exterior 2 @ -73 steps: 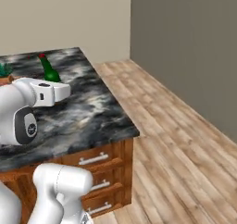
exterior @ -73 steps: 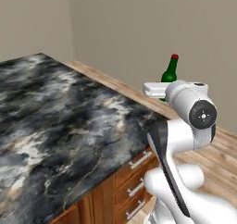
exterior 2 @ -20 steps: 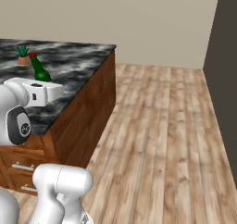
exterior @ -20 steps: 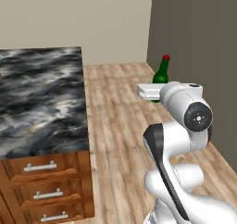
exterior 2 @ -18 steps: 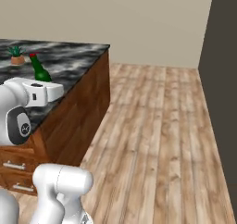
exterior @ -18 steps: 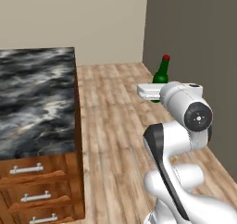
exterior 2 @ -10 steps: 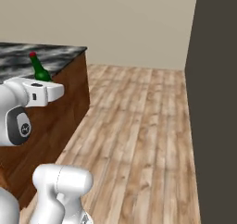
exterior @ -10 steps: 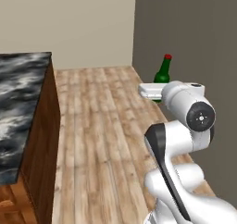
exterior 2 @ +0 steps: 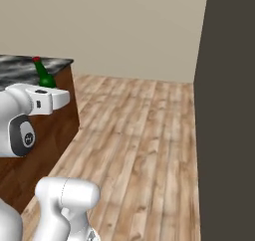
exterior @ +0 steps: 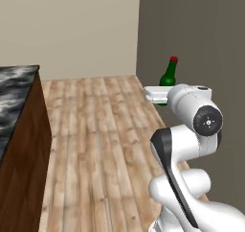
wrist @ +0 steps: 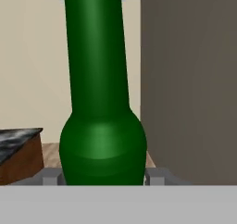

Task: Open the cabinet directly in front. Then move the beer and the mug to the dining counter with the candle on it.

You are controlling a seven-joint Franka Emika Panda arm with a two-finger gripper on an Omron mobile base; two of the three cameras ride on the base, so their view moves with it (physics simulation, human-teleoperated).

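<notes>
Hand view: end effector (wrist: 102, 177) is gripping the beer (wrist: 99, 102) upright, carrying it clear for transfer away from the dining counter (exterior: 12, 89).

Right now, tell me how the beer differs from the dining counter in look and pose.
The beer is a slim dark-green glass bottle with a red cap; the dining counter is a broad slab of dark marble with white veins on a wood base. The beer stands upright between the gripper's fingers, off the floor; the dining counter rests on the wooden floor. Both look dark and glossy.
</notes>
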